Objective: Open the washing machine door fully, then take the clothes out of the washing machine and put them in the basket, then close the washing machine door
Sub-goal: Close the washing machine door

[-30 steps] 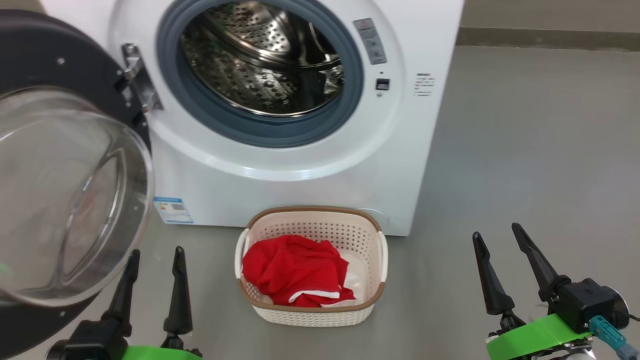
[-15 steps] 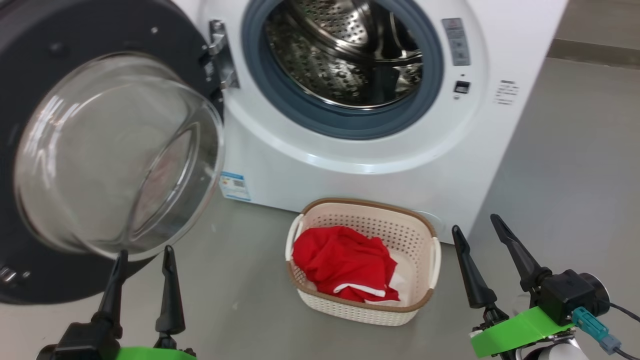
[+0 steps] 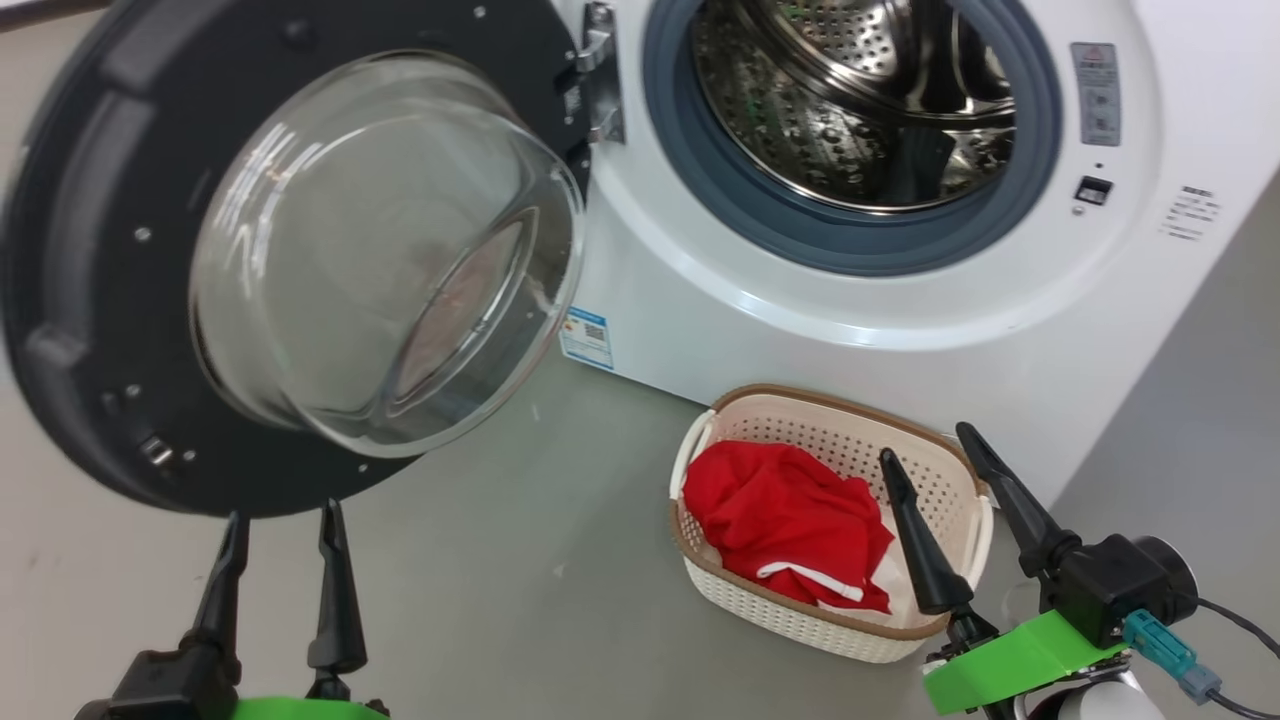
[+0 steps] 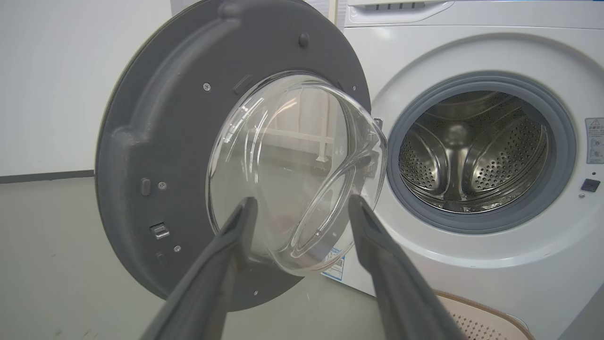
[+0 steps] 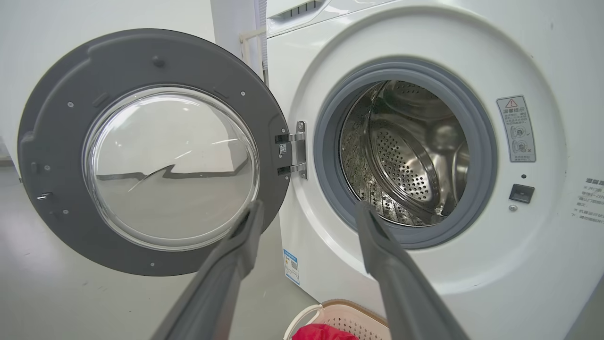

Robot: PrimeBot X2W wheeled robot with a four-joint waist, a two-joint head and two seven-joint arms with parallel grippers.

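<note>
I see the door (image 3: 90, 250) swung wide open left of the washer (image 3: 800, 330), with the red clothes (image 3: 780, 520) lying in the basket (image 3: 780, 615) on the floor (image 3: 500, 580) just before it. My left jaws and right jaws both stand released, gripping nothing.

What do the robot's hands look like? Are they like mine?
Not really! The left gripper and right gripper each have two long, pointy black fingers with a bright green band at the base. The right one also has a black box, a teal plug and a dark cable.
</note>
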